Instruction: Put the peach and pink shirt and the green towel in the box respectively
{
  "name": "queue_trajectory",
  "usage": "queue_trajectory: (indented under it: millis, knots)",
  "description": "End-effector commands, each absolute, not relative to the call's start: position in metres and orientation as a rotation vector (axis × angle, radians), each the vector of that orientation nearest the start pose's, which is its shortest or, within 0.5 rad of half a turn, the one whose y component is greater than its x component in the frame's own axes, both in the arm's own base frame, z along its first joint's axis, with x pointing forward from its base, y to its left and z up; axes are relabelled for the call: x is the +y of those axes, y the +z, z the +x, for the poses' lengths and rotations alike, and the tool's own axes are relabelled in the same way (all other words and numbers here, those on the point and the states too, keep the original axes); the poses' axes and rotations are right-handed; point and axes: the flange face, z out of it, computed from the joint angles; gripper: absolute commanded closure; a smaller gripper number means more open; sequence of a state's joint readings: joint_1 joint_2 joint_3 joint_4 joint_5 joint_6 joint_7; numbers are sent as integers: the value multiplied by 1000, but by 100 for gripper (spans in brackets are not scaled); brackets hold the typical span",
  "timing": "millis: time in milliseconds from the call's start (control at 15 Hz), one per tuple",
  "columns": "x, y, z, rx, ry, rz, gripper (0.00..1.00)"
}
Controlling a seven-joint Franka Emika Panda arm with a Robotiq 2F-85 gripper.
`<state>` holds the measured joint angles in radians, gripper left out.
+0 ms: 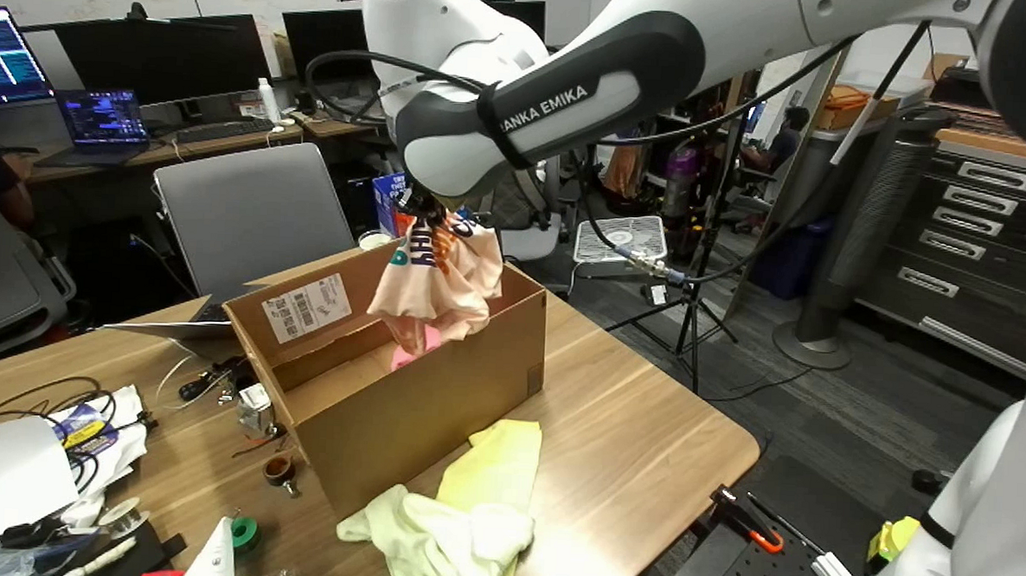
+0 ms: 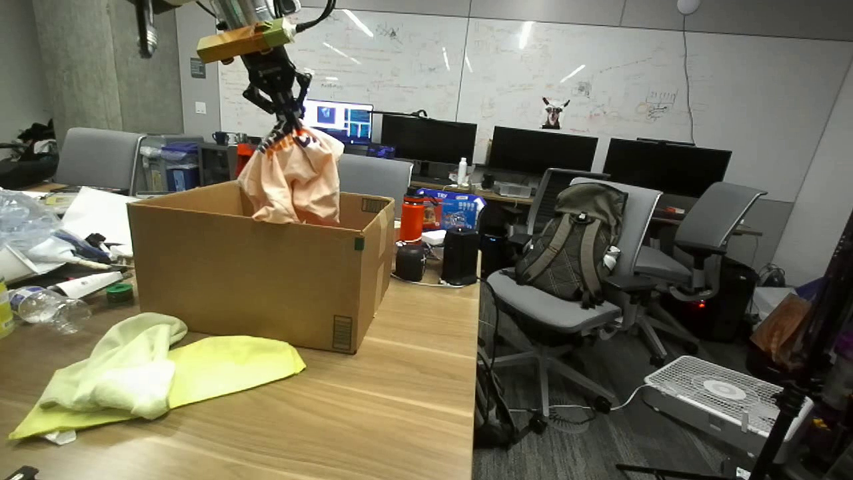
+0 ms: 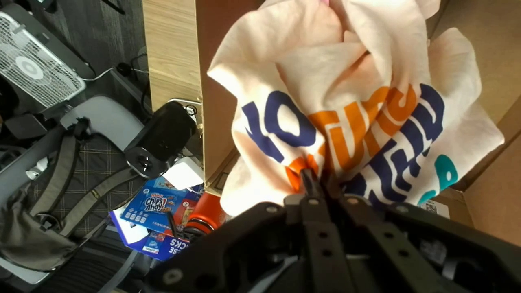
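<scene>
Tool point(image 2: 289, 125) pinches the peach and pink shirt point(image 2: 293, 180) by its gathered top, letting it hang into the box point(image 2: 246, 280), presumably for release; green towel point(image 1: 441, 536) lies outside on the bench point(image 1: 629, 406), seemingly next.

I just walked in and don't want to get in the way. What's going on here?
A Franka Emika arm has its gripper shut on a peach shirt with printed lettering, which hangs into the open cardboard box and isn't released yet. Pink fabric shows below, perhaps part of the shirt. A pale green towel lies crumpled over bright yellow cloth on the table, beside the box.
</scene>
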<state>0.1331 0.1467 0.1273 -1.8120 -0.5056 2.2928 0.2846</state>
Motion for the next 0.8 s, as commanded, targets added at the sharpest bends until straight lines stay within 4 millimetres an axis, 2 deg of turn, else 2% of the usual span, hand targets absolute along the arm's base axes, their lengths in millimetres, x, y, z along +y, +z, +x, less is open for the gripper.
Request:
queue_trajectory:
  millis: [0,467,733]
  knots:
    - [148,505,631,-421,-793,-3324,99]
    - [160,539,651,-404,-885,-3288,99]
    - [163,543,655,-426,-904,-3285,99]
